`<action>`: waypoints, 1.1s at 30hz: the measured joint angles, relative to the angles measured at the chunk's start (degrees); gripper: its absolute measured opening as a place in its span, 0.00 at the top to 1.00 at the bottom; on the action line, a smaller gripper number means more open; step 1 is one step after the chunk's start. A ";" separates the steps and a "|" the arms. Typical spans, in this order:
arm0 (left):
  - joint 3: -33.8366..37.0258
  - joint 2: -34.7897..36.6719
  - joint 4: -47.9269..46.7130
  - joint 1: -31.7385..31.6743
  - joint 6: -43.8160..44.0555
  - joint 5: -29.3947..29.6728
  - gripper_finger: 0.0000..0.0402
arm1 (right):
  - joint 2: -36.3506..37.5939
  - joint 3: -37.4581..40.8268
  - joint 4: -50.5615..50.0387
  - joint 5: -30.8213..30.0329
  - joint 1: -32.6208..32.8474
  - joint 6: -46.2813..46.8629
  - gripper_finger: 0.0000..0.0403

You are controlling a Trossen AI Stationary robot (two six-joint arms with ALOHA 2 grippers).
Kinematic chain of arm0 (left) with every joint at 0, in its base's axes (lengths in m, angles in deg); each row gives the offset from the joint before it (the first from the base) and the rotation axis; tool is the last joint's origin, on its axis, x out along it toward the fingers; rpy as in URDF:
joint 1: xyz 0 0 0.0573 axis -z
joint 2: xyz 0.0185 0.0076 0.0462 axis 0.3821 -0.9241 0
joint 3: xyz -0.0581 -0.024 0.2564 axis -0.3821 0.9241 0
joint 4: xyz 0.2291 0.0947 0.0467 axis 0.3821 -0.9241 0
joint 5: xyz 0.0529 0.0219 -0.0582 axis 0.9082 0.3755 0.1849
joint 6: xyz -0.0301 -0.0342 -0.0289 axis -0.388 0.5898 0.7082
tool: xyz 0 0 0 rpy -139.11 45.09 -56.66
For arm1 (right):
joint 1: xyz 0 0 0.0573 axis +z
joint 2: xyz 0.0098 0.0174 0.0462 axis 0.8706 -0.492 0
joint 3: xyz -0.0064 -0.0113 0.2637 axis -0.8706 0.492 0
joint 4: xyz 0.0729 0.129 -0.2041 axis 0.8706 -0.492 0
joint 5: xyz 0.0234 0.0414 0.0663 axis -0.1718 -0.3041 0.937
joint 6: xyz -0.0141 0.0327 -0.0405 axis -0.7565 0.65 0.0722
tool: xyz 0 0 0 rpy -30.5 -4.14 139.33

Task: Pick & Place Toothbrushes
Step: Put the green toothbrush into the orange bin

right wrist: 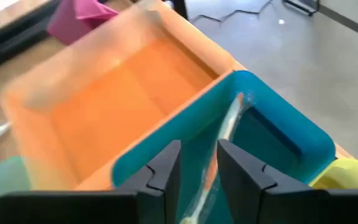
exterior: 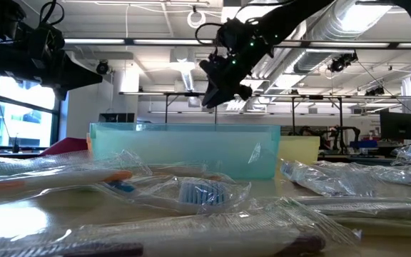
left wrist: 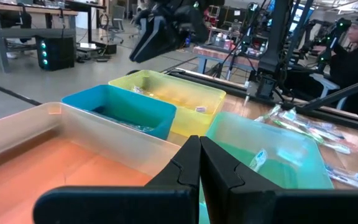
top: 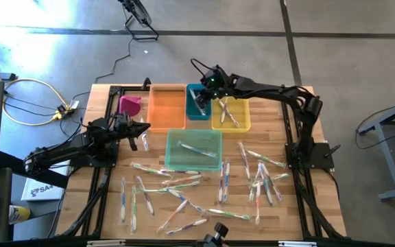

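Item: 1 toothbrush [right wrist: 225, 134], in blue bin [right wrist: 278, 134], long axis along the bin, directly beneath right gripper [right wrist: 197, 163]; fingers partly parted, grip uncertain. Left gripper [left wrist: 199, 163] closed, empty, farther off.

Orange bin [top: 167, 104], blue bin [top: 196, 103], yellow bin [top: 233, 116], pale green bin [top: 193, 149] and a pink one [top: 129, 104]; pale toothbrushes [top: 184, 199] (blue, green, orange accents) on a light wooden table [top: 101, 206]

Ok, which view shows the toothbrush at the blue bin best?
Right wrist view: the toothbrush runs between the open jaws into the blue bin. The high view has the arm covering it, the left wrist view barely shows it, and the low view hides it.
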 joint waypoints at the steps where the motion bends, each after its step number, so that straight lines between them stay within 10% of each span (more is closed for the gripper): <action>1: 0.00 0.00 0.00 0.00 0.00 0.00 1.00 | 0.28 0.00 0.06 0.17 0.24 0.01 0.78; 11: 0.00 -0.01 0.00 0.00 0.00 0.00 1.00 | 0.69 0.00 -0.84 6.21 1.38 -1.10 0.82; 33: -0.15 0.01 -1.31 0.00 0.00 -0.09 1.00 | 4.07 -0.06 7.85 0.01 8.11 -3.00 0.99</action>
